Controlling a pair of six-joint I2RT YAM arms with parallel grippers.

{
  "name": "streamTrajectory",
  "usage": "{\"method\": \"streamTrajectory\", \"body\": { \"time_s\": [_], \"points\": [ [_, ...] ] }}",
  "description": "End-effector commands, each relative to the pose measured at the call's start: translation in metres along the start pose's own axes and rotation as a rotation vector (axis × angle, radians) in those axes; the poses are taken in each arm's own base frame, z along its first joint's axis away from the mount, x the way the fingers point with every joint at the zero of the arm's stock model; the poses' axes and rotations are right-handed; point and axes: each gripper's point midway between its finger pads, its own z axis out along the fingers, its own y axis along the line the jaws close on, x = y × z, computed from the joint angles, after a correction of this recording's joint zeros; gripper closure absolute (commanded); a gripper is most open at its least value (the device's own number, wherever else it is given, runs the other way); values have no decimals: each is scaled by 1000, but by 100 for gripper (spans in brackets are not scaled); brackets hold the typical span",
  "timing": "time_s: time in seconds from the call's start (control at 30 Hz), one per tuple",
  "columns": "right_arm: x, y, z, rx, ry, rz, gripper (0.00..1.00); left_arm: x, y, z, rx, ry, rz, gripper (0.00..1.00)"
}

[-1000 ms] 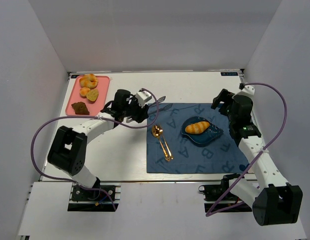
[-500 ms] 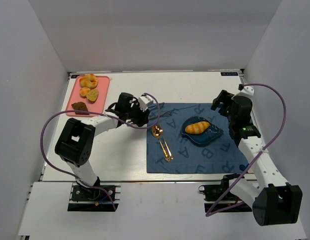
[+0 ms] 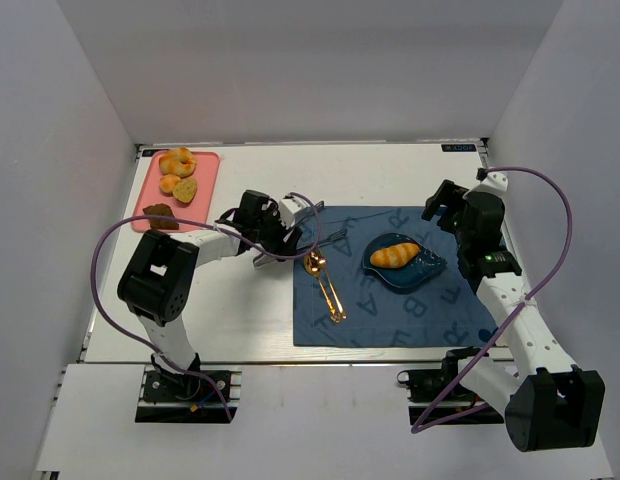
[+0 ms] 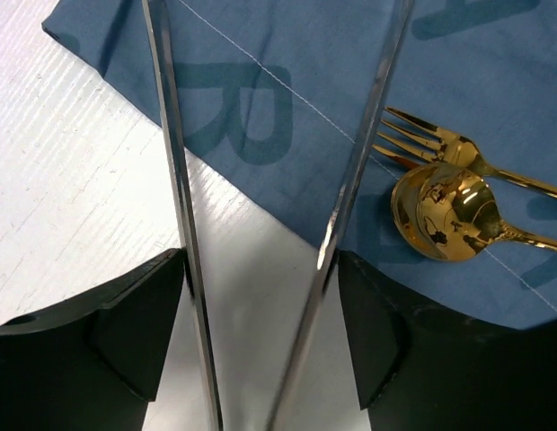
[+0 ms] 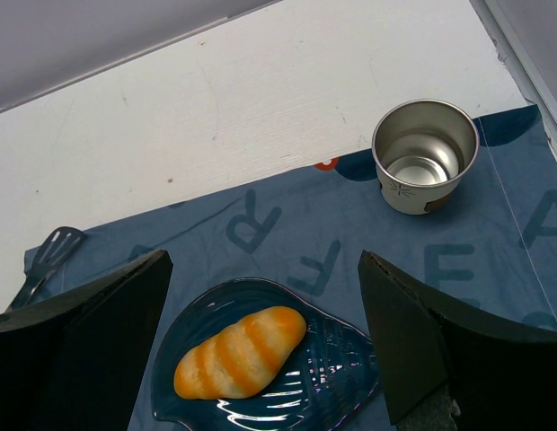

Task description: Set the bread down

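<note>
Blue cloth [image 3: 390, 312] printed with letters R, E, A holds the bread [image 5: 241, 351] on a blue dish [image 5: 346, 364]. Right gripper [image 5: 260, 274] gapes wide, empty; left gripper [image 4: 260, 269] clasps spread metal tongs [image 4: 175, 180].

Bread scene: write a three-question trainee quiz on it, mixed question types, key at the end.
1. True or false: the bread lies on the pink tray.
2. In the right wrist view, what stands on the placemat beyond the bread? A) steel cup B) glass bottle C) white bowl
3. Which piece of cutlery lies right beside the gold spoon?

Key
1. False: it lies in the blue dish.
2. A
3. The gold fork.
</note>
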Motion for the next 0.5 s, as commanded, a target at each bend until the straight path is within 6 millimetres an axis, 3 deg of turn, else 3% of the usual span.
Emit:
{"method": "streamTrajectory", "body": {
  "time_s": [0.0, 0.23, 0.37, 0.47],
  "points": [
    [-16, 2, -1, -8, -63, 2, 10, -14, 3, -9, -11, -25, 27, 19],
    [-14, 2, 0, -13, -59, 5, 10, -40, 6, -23, -26, -75, 47, 10],
    [-19, 3, -4, -20, -75, 1, 10, -80, 8, -50, -53, -159, 47, 3],
    [-20, 5, -5, -33, -98, 12, 10, -124, 17, -81, -129, -256, 32, 1]
  ]
}}
